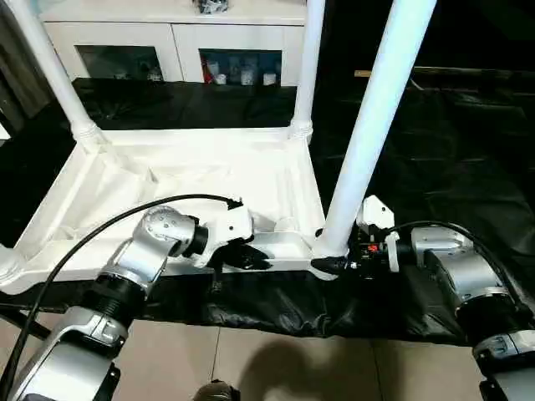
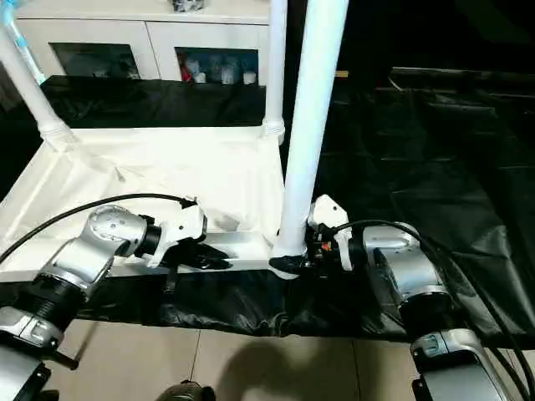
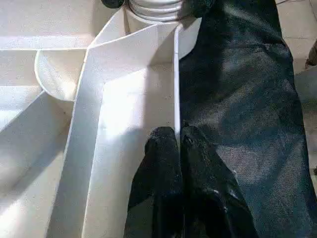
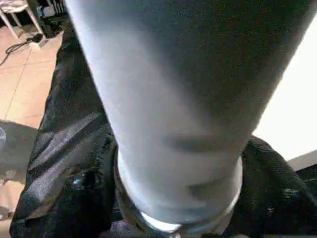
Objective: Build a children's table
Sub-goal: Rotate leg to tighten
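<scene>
The tabletop [image 1: 201, 180] lies underside up on a black sheet [image 1: 435, 159], its ribbed cavity facing the ceiling. Two legs, the far-left leg [image 1: 50, 71] and the far-right leg [image 1: 308, 67], stand seated in the rear corner sockets. A third, the near-right leg [image 1: 372, 125], rises from the near-right corner socket and leans slightly away from the vertical, so its seating looks incomplete (a judgement, not a thing seen).

The right gripper [image 1: 334, 266] is clamped round the flared base of the near-right leg, its black fingers wrapping the collar just above the socket. The left gripper [image 1: 242, 259] rests at the tabletop's near rim [image 3: 176, 89]; in the left wrist view its fingers [image 3: 161, 163] are pressed together straddling the thin upright wall, apparently pinching it to steady the piece.

Handling, as judged: the parts appear to be hollow moulded plastic, hence light and fairly stiff, but smooth and likely slippery under hard pads. The long tube gives much leverage, so a grip low on the flared collar, where the ridges offer purchase, suits pushing and twisting it home. The tabletop is best held by its rim wall or ribs, since the flat panel offers nothing to pinch. A white cabinet [image 1: 167, 42] stands behind.
</scene>
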